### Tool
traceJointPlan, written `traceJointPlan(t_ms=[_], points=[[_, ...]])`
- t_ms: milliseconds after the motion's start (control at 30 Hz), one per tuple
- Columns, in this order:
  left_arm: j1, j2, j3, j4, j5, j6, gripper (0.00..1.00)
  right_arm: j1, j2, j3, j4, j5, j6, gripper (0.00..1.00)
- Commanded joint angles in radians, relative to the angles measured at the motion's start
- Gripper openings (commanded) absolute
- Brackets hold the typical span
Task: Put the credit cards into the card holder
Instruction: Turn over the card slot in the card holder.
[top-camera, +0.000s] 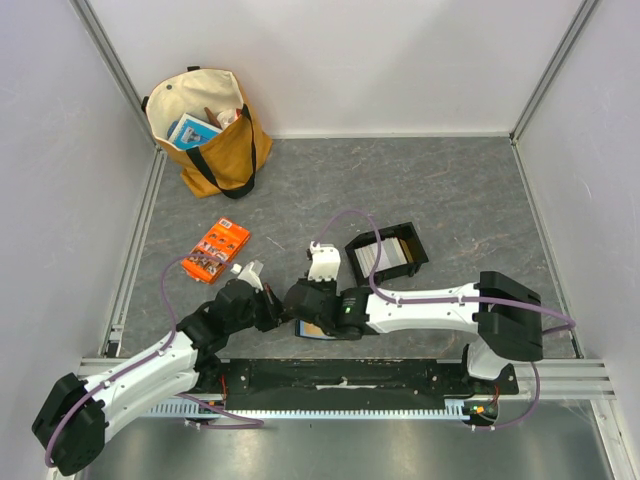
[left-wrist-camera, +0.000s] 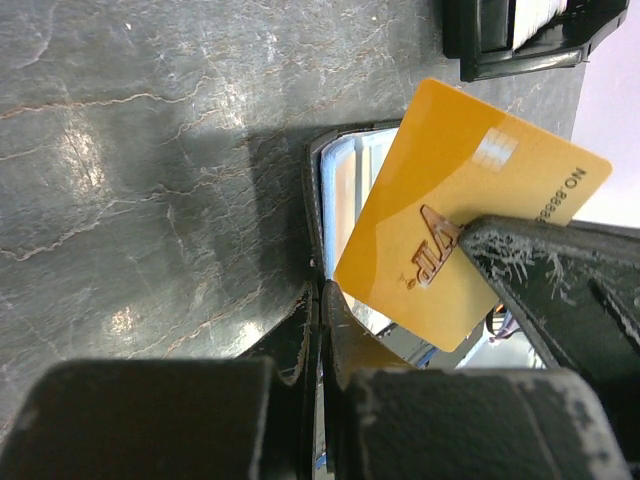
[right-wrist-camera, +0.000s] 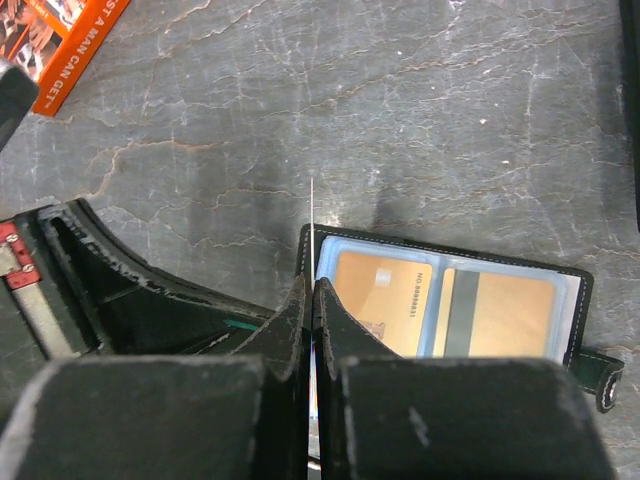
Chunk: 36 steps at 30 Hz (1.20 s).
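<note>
The black card holder (right-wrist-camera: 590, 290) lies open on the table under both grippers, with two tan credit cards (right-wrist-camera: 385, 295) in its blue-edged slots. From above only a corner of the card holder (top-camera: 318, 330) shows. My right gripper (right-wrist-camera: 312, 285) is shut on an orange-yellow credit card (left-wrist-camera: 470, 190), held on edge just above the holder's left end. My left gripper (left-wrist-camera: 320, 290) is shut on the holder's black edge (left-wrist-camera: 312, 200), close beside the right gripper (top-camera: 298, 300). More whitish cards (top-camera: 383, 255) stand in a black tray (top-camera: 356, 245).
An orange printed packet (top-camera: 217, 250) lies left of the grippers. A tan tote bag (top-camera: 205, 130) with items inside stands at the back left. The black tray sits just behind the right arm. Walls and rails bound the grey table.
</note>
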Motion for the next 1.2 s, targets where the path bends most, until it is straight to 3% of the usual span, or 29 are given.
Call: traceJointPlan(t_ms=[0,333,1167], points=[[-0.004,-0.003,0.003,0.032,0.014,-0.023,0.02,0.037,0.048,0.117,-0.122,0.098,-0.024,0.0],[-0.003,-0.028,0.003,0.037,0.024,-0.023,0.02,0.096,0.174,0.318,-0.365,0.195,-0.02,0.0],[-0.004,-0.017,0.014,0.003,-0.001,-0.001,0.02,0.065,0.015,0.168,-0.366,0.186,0.022,0.0]])
